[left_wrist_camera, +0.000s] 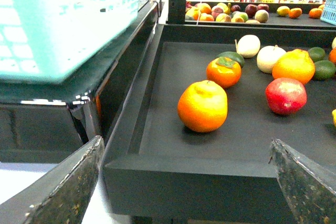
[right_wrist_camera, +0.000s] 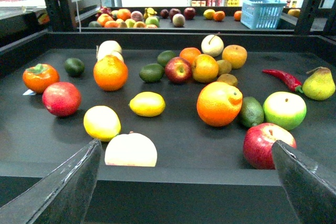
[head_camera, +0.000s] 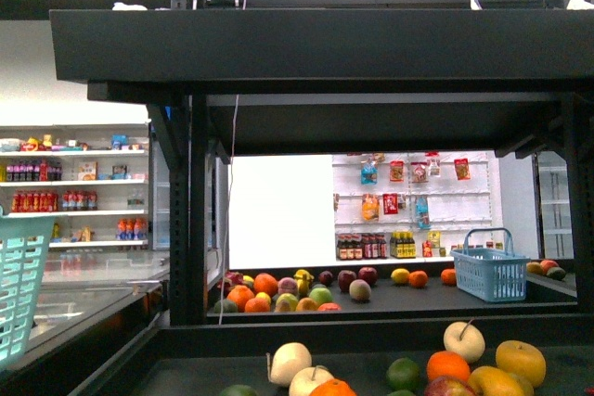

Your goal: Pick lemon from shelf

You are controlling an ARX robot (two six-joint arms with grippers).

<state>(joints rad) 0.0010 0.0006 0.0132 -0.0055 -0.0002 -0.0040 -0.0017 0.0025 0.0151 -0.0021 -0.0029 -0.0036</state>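
The lemon (right_wrist_camera: 147, 104), bright yellow and oval, lies on the dark tray of the black shelf (right_wrist_camera: 173, 140), left of middle among other fruit in the right wrist view. My right gripper (right_wrist_camera: 186, 184) is open and empty, in front of the tray's front rim, with the lemon ahead of it and a little to one side. My left gripper (left_wrist_camera: 186, 182) is open and empty at the shelf's (left_wrist_camera: 152, 108) front left corner, facing an orange (left_wrist_camera: 202, 105). I cannot make out the lemon in the front view, and neither gripper shows there.
Around the lemon lie a rounder yellow fruit (right_wrist_camera: 101, 123), a cream apple (right_wrist_camera: 130, 150) at the rim, a big orange (right_wrist_camera: 219, 103) and red apples (right_wrist_camera: 62, 98) (right_wrist_camera: 266, 144). A teal basket (left_wrist_camera: 63, 19) stands left of the shelf. A blue basket (head_camera: 493, 266) sits on the far tier.
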